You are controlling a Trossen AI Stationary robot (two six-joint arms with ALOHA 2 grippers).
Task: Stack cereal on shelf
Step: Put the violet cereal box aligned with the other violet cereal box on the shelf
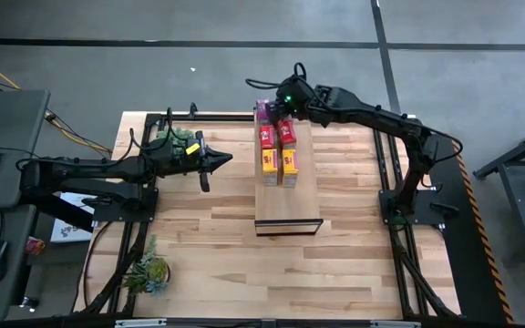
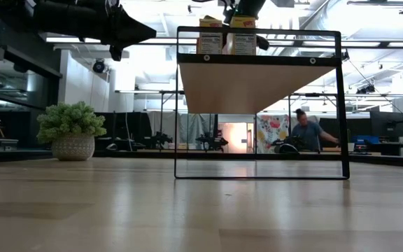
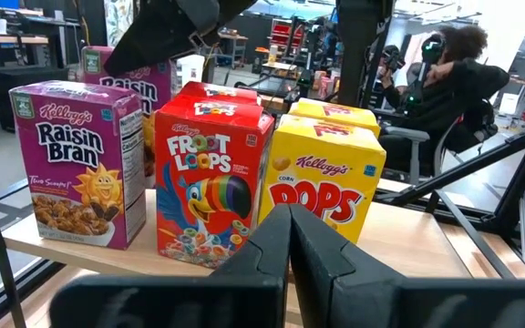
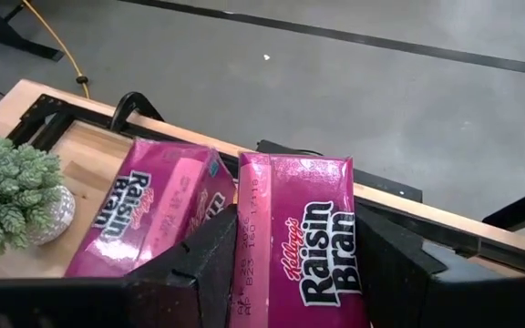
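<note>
Right hand (image 4: 290, 264): fingers spread to box width, clamped on either side of one purple cereal box (image 4: 301, 239) at the far end of the shelf (image 1: 288, 202). Second purple box (image 4: 146, 217) just beside it. Red boxes (image 3: 210, 180) and yellow boxes (image 3: 324, 173) stood in rows on the shelf. Left hand (image 1: 219, 158): fingers pressed together, empty, above the tabletop (image 1: 335, 264) left of the shelf.

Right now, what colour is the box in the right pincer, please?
Magenta-purple: the box in the right pincer, best in the right wrist view.

left claw (image 1: 224, 158) closed (idle), right claw (image 1: 264, 107) clamped
</note>
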